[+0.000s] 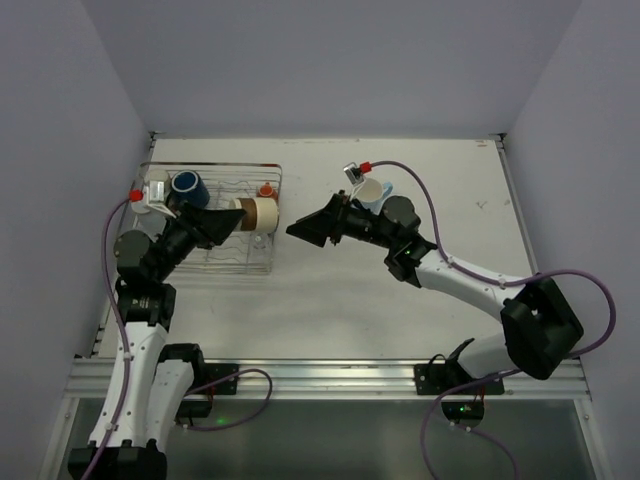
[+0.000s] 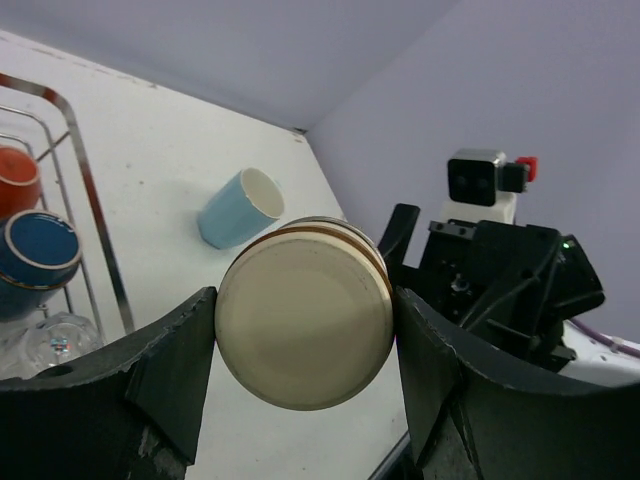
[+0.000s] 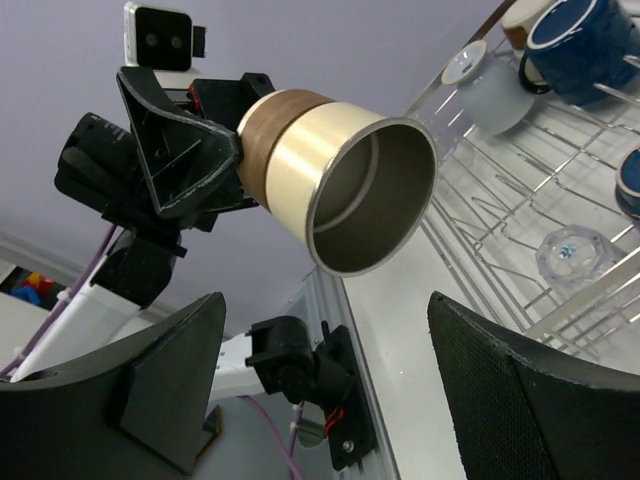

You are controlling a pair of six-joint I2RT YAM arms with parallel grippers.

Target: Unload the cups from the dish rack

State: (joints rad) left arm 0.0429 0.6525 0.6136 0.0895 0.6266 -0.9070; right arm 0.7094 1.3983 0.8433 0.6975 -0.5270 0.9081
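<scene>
Likely handover: left gripper (image 2: 305,325) grasps cream, brown-banded metal tumbler (image 3: 340,190); right gripper (image 1: 298,229), gaping empty, must advance onto its rim.

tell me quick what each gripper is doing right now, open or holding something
Left gripper: shut on the cream metal tumbler with a brown band.
Right gripper: open, holding nothing.

Overhead down onto table (image 1: 330,300); close wrist views opposed, sharing tumbler (image 3: 300,170).

Tumbler (image 3: 340,170) smooth satin metal; dish rack (image 1: 240,258) shiny chrome wire; table (image 1: 340,310) matt white, scuffed.
</scene>
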